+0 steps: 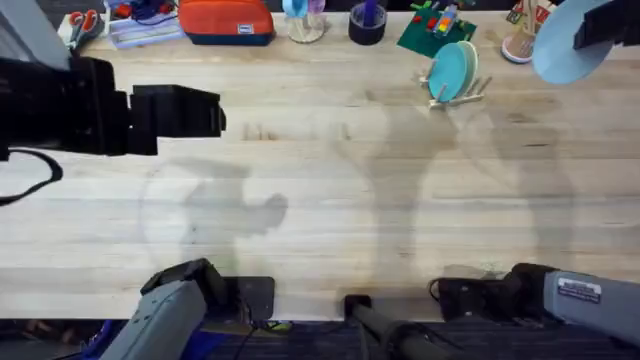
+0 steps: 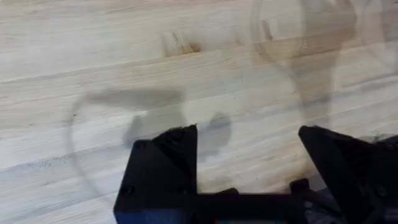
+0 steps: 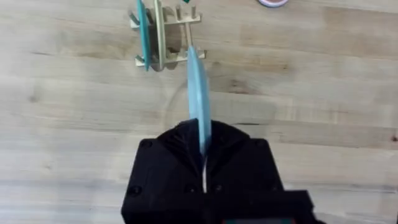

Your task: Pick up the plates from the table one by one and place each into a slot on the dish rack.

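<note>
High over the table's far right, my right gripper point(image 1: 600, 30) is shut on a pale sky-blue plate point(image 1: 565, 50). The right wrist view has this plate point(image 3: 199, 99) edge-on between the black fingers point(image 3: 180, 149) of the right gripper point(image 3: 204, 149). The wooden dish rack point(image 1: 470, 92) stands on the table point(image 1: 330, 190) at the back, left of the held plate. A darker teal plate point(image 1: 452, 70) stands on edge in one slot. From the wrist, the rack point(image 3: 165, 37) lies just beyond the held plate's rim. My left gripper point(image 1: 215, 112) point(image 2: 249, 155) hangs open over bare wood.
Along the table's far edge sit an orange case point(image 1: 225, 20), a clear tray point(image 1: 140, 30), a glass point(image 1: 305, 20), a black cup point(image 1: 367, 22), a green board with small pieces point(image 1: 435, 30) and a pen cup point(image 1: 520, 35).
</note>
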You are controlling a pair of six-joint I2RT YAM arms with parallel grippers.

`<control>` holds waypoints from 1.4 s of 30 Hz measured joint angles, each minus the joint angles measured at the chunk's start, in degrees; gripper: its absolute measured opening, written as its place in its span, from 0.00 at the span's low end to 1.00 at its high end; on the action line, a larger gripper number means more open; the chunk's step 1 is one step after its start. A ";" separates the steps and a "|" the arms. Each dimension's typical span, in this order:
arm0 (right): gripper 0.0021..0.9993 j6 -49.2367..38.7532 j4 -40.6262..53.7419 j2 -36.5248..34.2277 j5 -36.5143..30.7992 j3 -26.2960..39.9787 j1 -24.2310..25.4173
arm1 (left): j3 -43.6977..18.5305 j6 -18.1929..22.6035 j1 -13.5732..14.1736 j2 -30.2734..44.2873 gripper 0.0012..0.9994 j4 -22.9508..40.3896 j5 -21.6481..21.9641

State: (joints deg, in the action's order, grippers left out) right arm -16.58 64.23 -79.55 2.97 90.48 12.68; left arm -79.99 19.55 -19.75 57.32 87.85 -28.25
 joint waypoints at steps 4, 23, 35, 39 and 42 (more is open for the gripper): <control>0.03 -1.48 -2.20 -1.87 0.99 0.00 0.14 | 0.00 0.00 0.00 0.00 0.99 0.00 0.00; 0.03 0.75 -9.11 -2.23 4.82 0.00 0.14 | 0.00 0.00 0.00 0.00 0.99 0.00 0.00; 0.03 3.14 -9.17 -4.35 4.87 0.00 0.14 | 0.00 0.00 0.00 0.00 0.99 0.00 0.00; 0.03 3.56 -9.37 -6.63 4.98 0.00 0.14 | 0.00 0.00 0.00 0.00 0.99 0.00 0.00; 0.03 3.80 -9.69 -7.76 5.00 0.00 0.14 | 0.00 0.00 0.00 0.00 0.99 0.00 0.01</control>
State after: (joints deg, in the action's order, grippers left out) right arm -12.78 54.54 -87.30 7.97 90.48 12.82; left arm -79.99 19.55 -19.75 57.32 87.85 -28.24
